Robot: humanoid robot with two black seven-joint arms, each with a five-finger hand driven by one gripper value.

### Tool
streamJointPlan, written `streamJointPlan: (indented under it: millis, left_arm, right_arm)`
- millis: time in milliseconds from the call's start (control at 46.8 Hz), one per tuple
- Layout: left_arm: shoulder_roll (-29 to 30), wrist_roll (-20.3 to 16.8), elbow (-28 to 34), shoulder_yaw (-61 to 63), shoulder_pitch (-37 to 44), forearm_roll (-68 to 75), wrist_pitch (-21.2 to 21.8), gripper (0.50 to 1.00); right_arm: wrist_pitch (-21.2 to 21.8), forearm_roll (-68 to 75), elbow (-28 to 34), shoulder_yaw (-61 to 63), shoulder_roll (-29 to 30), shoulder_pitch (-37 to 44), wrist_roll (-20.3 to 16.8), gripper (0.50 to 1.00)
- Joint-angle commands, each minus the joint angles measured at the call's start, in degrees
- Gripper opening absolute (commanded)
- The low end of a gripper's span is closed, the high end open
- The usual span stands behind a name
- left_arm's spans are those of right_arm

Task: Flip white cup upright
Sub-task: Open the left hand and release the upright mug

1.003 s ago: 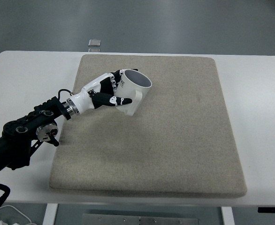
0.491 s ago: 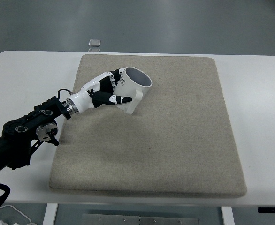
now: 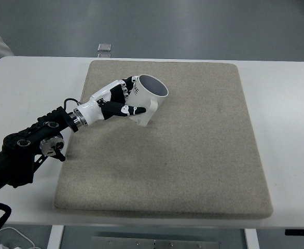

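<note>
Your left hand (image 3: 114, 101) reaches in from the lower left and has its fingers (image 3: 125, 89) clamped on the white cup (image 3: 147, 98), with the thumb pressed along the cup's near side and the others wrapped over its far side. The cup sits on the upper left part of the beige mat (image 3: 193, 150), tilted, its open mouth facing up and to the right so you can see the grey inside. Its handle points down toward the mat. The mat covers most of the white surface (image 3: 287, 104). Beyond the far edge of the surface, a small grey square object (image 3: 105, 48) lies on the floor.
</note>
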Motion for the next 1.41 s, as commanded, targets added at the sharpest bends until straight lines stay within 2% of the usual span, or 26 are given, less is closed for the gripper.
streamJointPlan:
  millis: [0, 342, 470, 939, 1046, 1302, 1388]
  left_arm:
    - [0.0, 0.01, 0.0, 0.0, 0.0, -0.08, 0.0, 0.958]
    - [0.0, 0.1, 0.0, 0.0, 0.0, -0.17, 0.0, 0.966]
    - [0.0, 0.54, 0.0, 0.0, 0.0, -0.08, 0.09, 0.988]
    - [0.96, 1.85, -0.53, -0.52, -1.05, -1.31, -0.79, 0.99]
    - [3.07, 5.1, -0.53, -0.79, -2.02, -4.21, -1.49, 0.99]
    - [6.76, 16.61, -0.53, -0.88, -4.21, -18.79, -2.39, 0.992]
    - [7.91, 18.82, -0.35, -0.96, -5.09, -21.0, -2.39, 0.992]
  right_arm:
    - [0.0, 0.0, 0.0, 0.0, 0.0, 0.0, 0.0, 0.93]
    - [0.0, 0.0, 0.0, 0.0, 0.0, 0.0, 0.0, 0.93]
    - [0.0, 0.0, 0.0, 0.0, 0.0, 0.0, 0.0, 0.93]
    - [0.0, 0.0, 0.0, 0.0, 0.0, 0.0, 0.0, 0.93]
    - [0.0, 0.0, 0.0, 0.0, 0.0, 0.0, 0.0, 0.93]
    - [0.0, 0.0, 0.0, 0.0, 0.0, 0.0, 0.0, 0.93]
    - [0.0, 0.0, 0.0, 0.0, 0.0, 0.0, 0.0, 0.93]
